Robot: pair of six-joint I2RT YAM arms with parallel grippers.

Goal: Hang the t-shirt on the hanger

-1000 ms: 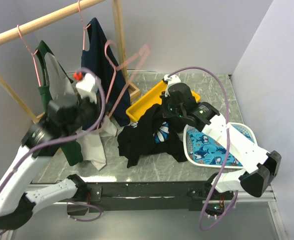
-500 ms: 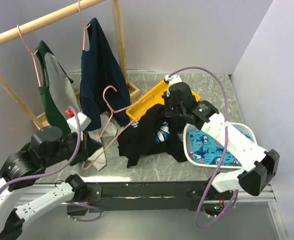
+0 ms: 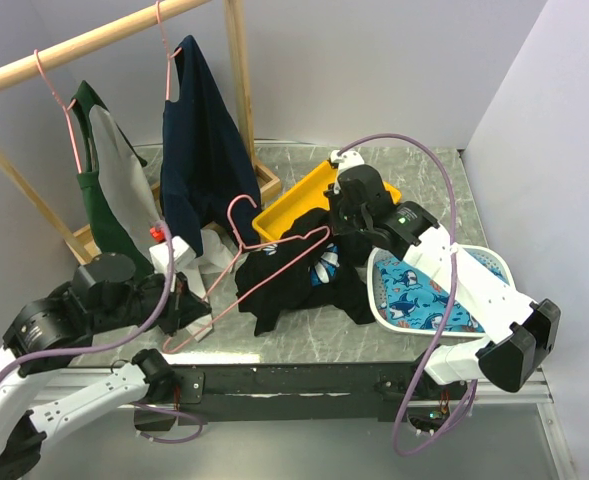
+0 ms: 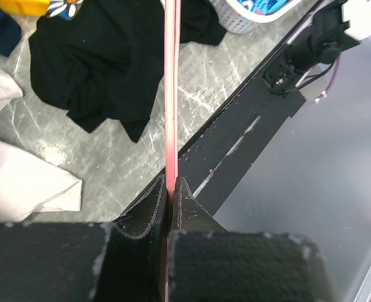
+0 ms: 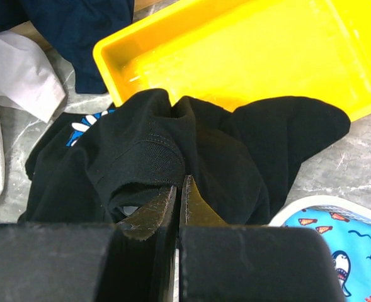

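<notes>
- Left fingers (image 4: 171,192): closed on the hanger (image 4: 172,94). The left wrist view shows both pads pressed against the thin pink wire, which runs straight up the middle of the frame.
- Hanger, top view: it stretches diagonally from the left fingers at lower left toward the centre. Its hook curls upward in front of the hanging navy shirt (image 3: 199,130). Its far shoulder reaches over the upper edge of the t-shirt (image 3: 284,280); whether wire and fabric touch cannot be told.
- T-shirt: a crumpled black heap on the grey marbled desk (image 3: 414,170) at the centre of the top view. It lies just below the yellow tray (image 5: 248,56) and left of the white basket (image 4: 239,19). Part of its white print shows among the folds. None of the shirt is on the hanger.
- Right fingers (image 5: 177,189): closed on a raised fold of the t-shirt. In the right wrist view a stitched black edge bunches directly in front of the tips.
- White basket: at the right of the desk, holding a shark-print cloth (image 3: 429,295).
- Wooden rail (image 3: 94,45): it crosses the upper left of the top view. It carries the navy shirt and a green-and-grey shirt (image 3: 109,190), each on a pink hanger of its own.
- White cloth (image 4: 21,182): it lies on the desk to the left of the t-shirt, below the hanging shirts.
</notes>
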